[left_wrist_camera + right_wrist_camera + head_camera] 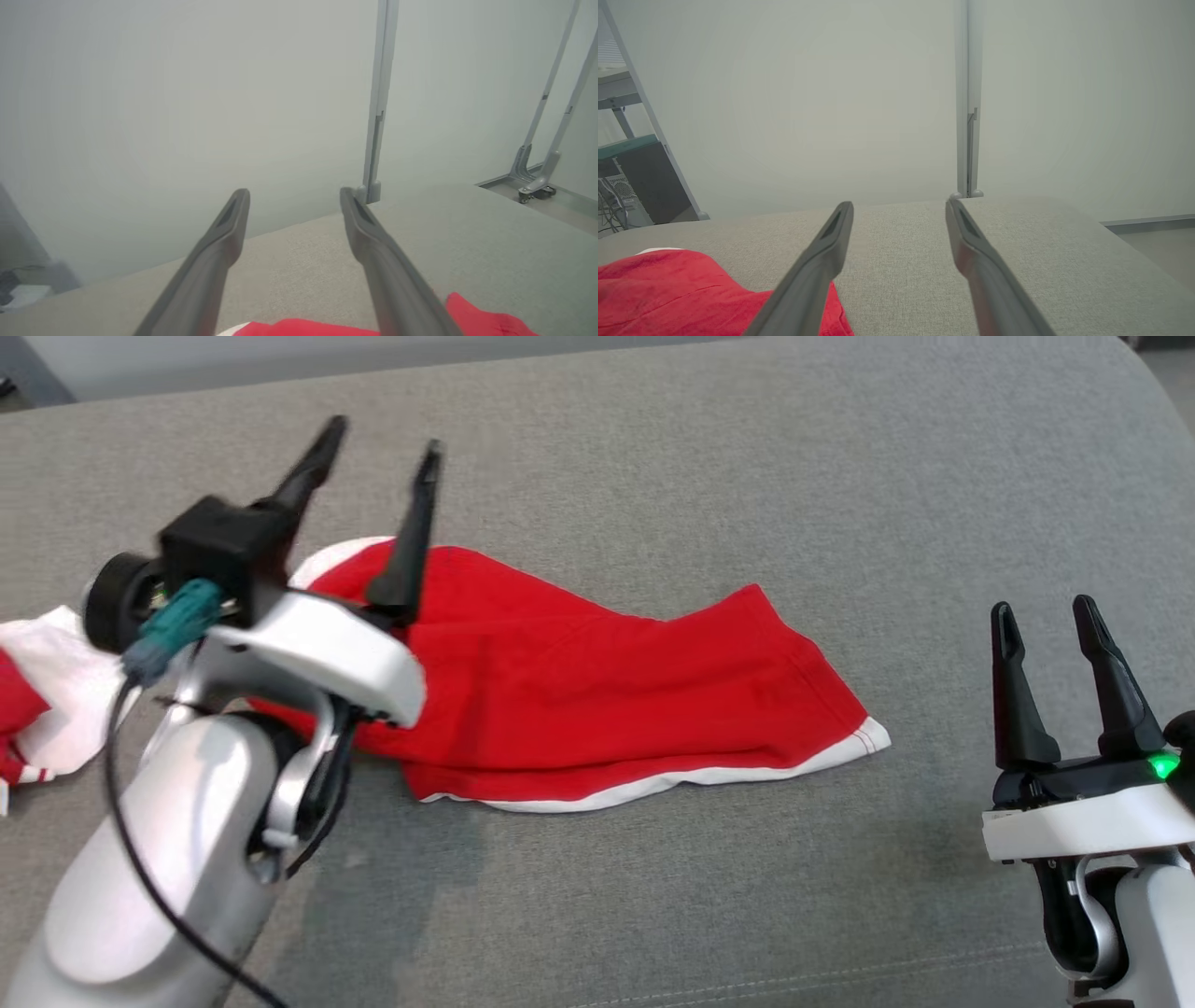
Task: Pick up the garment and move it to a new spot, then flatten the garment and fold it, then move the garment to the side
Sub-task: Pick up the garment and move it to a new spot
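Observation:
A red garment (597,681) with white trim lies folded on the grey fabric surface (709,457), stretching from centre left to centre right. My left gripper (385,441) is raised above the garment's left end, open, with nothing between its fingers. In the left wrist view the left gripper (294,193) points over the surface's far edge, and the garment (486,319) shows at the bottom. My right gripper (1044,607) stands open at the lower right, apart from the garment's right corner. The right wrist view shows the right gripper (900,204) empty, with the garment (672,289) at lower left.
Another red and white cloth (42,700) lies bunched at the left edge of the surface. A pale wall with a grey upright post (376,102) stands behind the surface. A wheeled metal frame base (537,182) sits on the floor at the far right.

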You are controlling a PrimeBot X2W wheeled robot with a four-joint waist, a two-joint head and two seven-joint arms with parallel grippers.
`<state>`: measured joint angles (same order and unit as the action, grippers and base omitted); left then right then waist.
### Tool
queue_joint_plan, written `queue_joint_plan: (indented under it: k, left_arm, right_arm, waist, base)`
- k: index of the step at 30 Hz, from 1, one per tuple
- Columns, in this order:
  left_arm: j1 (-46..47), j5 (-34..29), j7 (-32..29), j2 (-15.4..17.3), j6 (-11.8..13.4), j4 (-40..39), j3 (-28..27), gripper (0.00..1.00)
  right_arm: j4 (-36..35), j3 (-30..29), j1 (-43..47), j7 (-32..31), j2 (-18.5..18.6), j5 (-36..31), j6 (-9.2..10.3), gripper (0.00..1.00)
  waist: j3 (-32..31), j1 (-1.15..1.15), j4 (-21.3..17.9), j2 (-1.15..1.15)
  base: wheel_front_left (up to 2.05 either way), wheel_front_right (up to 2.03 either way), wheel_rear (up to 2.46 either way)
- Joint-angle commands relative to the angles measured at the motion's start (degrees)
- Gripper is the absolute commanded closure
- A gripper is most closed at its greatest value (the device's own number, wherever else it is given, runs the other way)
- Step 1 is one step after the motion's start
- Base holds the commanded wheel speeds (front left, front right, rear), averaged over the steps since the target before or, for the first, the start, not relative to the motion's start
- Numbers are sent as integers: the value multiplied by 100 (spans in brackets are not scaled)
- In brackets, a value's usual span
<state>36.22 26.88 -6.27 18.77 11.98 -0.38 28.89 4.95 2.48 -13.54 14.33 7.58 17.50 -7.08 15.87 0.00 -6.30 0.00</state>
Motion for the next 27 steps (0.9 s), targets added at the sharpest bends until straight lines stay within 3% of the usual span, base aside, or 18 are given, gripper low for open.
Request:
queue_joint_plan:
  k: [1,2,4,11,15,27]
  left_arm:
    - [-272,61,152,344,282,-446,-546,0]
    - [-272,61,152,344,282,-446,-546,0]
    - [-873,247,365,586,595,-800,-1087,0]
    - [-2145,552,920,722,927,-1189,-1807,0]
    - [-2767,686,1266,658,796,-1086,-1835,0]
    - [-3452,664,1670,586,475,-433,-1497,0]
  right_arm:
    - [-82,65,25,67,99,-66,-41,0]
    - [-82,65,25,67,99,-66,-41,0]
    - [-39,15,67,67,123,-104,-41,0]
    - [161,31,143,67,100,-195,-41,0]
    - [382,74,321,67,99,-232,-41,0]
    - [650,43,953,42,58,-375,-41,0]
  waist:
    - [-242,0,310,0]
    - [-242,0,310,0]
    - [-321,0,473,0]
    - [-561,0,576,0]
    - [-724,0,629,0]
    - [-1252,0,554,0]
  base:
    - [0,0,0]
    - [0,0,0]
    - [0,0,0]
    - [0,0,0]
    - [0,0,0]
    - [0,0,0]
